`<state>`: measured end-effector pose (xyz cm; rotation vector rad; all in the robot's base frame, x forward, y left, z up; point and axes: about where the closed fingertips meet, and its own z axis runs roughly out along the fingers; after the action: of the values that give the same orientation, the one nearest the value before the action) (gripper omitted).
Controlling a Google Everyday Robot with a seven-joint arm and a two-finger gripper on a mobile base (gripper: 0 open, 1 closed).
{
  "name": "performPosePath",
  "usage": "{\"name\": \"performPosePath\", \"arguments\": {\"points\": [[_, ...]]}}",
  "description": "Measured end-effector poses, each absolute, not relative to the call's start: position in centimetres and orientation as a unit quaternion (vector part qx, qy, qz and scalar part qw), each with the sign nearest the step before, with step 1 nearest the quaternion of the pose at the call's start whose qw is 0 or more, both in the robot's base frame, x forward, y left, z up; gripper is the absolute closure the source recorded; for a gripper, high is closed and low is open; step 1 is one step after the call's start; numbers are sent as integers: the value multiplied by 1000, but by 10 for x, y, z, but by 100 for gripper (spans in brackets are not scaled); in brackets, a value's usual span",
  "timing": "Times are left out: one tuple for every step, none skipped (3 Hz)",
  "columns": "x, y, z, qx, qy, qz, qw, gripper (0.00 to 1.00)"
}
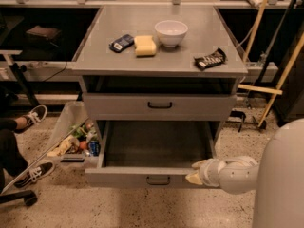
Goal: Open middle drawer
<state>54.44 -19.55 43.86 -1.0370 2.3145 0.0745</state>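
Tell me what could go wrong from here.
The tool sits at the right end of the front of the pulled-out grey metal middle drawer, away from its black bar handle; more pulling there could skew it. The drawer looks well out already, so it may hit its stop. A litter-filled plastic bin beside its left corner could be bumped.

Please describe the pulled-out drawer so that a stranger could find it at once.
Find the grey cabinet with a white bowl on top. Low on its front, the middle drawer stands pulled out, shallow and wide, with the pincer at its front right corner. The drawer above it is shut.
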Motion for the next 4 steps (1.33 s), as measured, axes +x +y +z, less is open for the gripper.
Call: {"name": "performPosePath", "arguments": {"points": [[543, -192, 441, -390, 871, 28, 298, 100], [534, -198, 438, -383, 876, 27, 292, 100], [533, -194, 441, -383, 876, 27, 292, 100], [532, -193, 441, -383, 876, 27, 292, 100]]}}
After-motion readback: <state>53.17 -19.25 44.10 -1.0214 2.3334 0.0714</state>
